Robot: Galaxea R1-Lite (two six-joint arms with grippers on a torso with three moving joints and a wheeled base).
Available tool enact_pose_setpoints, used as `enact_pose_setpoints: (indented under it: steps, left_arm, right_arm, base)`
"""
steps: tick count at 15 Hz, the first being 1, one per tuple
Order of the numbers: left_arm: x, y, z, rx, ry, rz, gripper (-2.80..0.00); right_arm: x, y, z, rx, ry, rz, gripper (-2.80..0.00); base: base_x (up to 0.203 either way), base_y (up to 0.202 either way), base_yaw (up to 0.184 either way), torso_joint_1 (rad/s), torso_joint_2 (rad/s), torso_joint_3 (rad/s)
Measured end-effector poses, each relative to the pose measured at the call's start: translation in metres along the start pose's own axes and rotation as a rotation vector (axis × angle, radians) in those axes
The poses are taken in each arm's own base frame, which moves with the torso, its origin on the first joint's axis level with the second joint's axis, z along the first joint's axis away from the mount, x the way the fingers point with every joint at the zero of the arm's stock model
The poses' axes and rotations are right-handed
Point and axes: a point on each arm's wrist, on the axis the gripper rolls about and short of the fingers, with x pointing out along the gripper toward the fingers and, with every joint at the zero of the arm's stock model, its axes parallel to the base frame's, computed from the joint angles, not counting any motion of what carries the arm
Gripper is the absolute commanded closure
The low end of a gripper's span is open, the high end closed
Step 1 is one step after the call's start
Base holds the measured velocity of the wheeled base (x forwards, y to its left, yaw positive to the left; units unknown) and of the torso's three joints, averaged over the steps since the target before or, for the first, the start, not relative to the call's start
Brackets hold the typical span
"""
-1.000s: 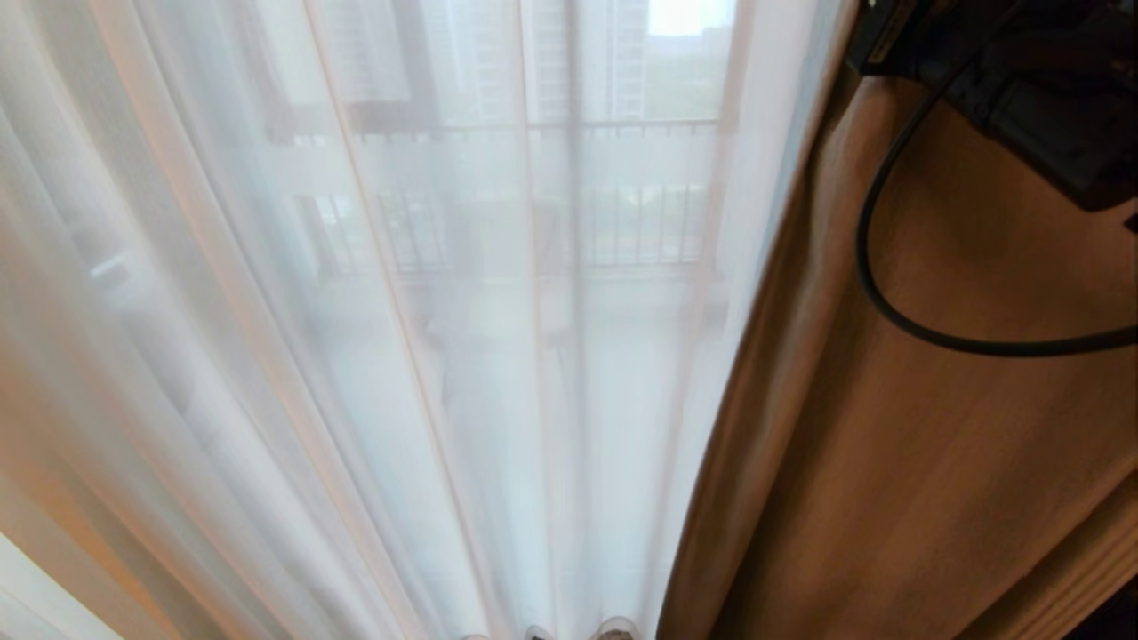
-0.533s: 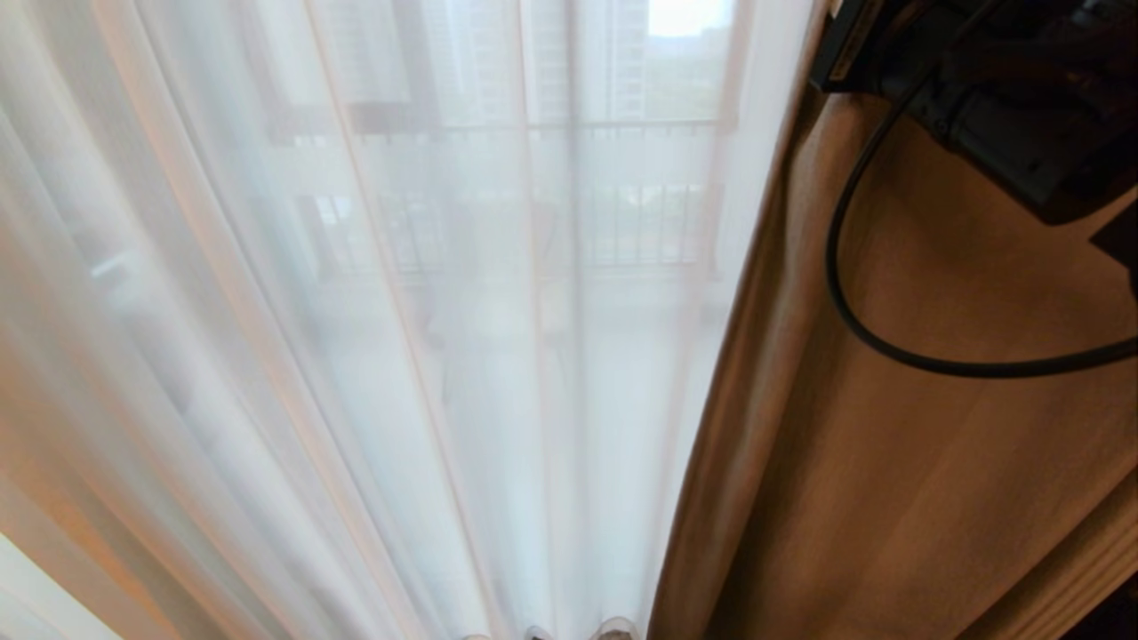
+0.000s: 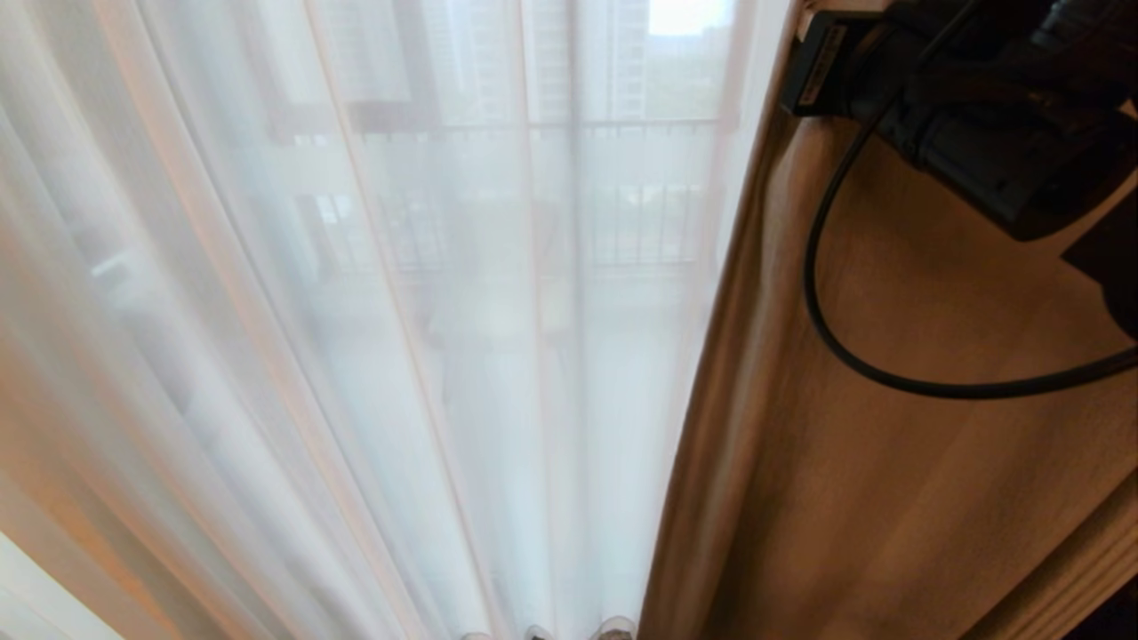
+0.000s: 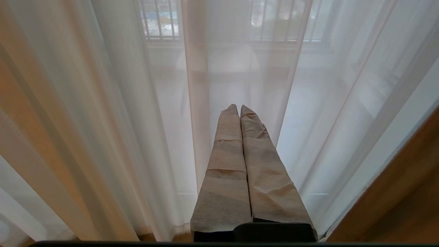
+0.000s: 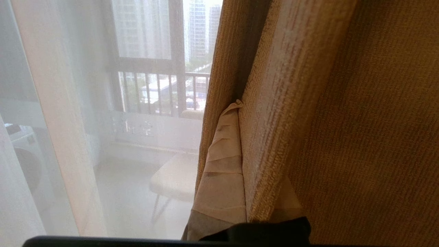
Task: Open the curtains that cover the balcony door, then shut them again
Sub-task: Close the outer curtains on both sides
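The head camera looks forward and down, close to the sheer curtain (image 3: 400, 356). The left wrist camera faces the same sheer fabric over its closed claw (image 4: 239, 109). The right wrist camera sits nearest, against the thick curtain (image 5: 360, 120). All three share the balcony railing (image 3: 640, 124) beyond.

Thin sheer white curtain (image 3: 400, 338): top and hem cut off by frame edges in head view; folds soft, blurred.

Balcony railing with dark bars (image 3: 622, 222): seen only through sheer fabric, hazy; lower part hidden.

Thick opaque beige-brown woven curtain (image 3: 889, 462): runs past right and bottom edges.

Right gripper (image 5: 241, 144), fingers wrapped in beige tape: one finger hidden behind fold of thick curtain in right wrist view.

Black right arm (image 3: 996, 116): cut off at top right corner.

Pale chair (image 5: 175, 178) behind sheer: outline blurred.
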Motion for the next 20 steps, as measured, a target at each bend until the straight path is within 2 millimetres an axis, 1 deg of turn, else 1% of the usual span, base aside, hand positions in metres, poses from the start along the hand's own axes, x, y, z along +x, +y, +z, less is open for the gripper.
enact_pose_setpoints:
  steps: [2,4,7,10,12,15,20]
  left_arm:
    - [0.0,0.0,0.0,0.0,0.0,0.0,0.0]
    - [0.0,0.0,0.0,0.0,0.0,0.0,0.0]
    - [0.0,0.0,0.0,0.0,0.0,0.0,0.0]
    - [0.0,0.0,0.0,0.0,0.0,0.0,0.0]
    - [0.0,0.0,0.0,0.0,0.0,0.0,0.0]
    - [0.0,0.0,0.0,0.0,0.0,0.0,0.0]
    - [0.0,0.0,0.0,0.0,0.0,0.0,0.0]
  right_arm:
    - [-0.001,-0.006,0.004,-0.003,-0.009,-0.016,0.0]
    - [-0.002,-0.02,0.009,-0.027,-0.018,-0.053,0.0]
    - [-0.002,-0.05,0.016,-0.053,-0.037,-0.143,0.0]
    - [-0.004,-0.085,0.026,-0.073,-0.075,-0.245,0.0]
    - [-0.008,-0.102,0.032,-0.066,-0.094,-0.296,0.0]
    - [-0.012,-0.113,0.038,-0.072,-0.114,-0.33,0.0]
    - [-0.016,-0.115,0.044,-0.073,-0.124,-0.339,0.0]
  base:
    - [0.0,0.0,0.0,0.0,0.0,0.0]
    - [0.0,0.0,0.0,0.0,0.0,0.0]
    - [0.0,0.0,0.0,0.0,0.0,0.0]
    - [0.0,0.0,0.0,0.0,0.0,0.0]
    - [0.0,0.0,0.0,0.0,0.0,0.0]
    - [0.0,0.0,0.0,0.0,0.0,0.0]
    - [0.0,0.0,0.0,0.0,0.0,0.0]
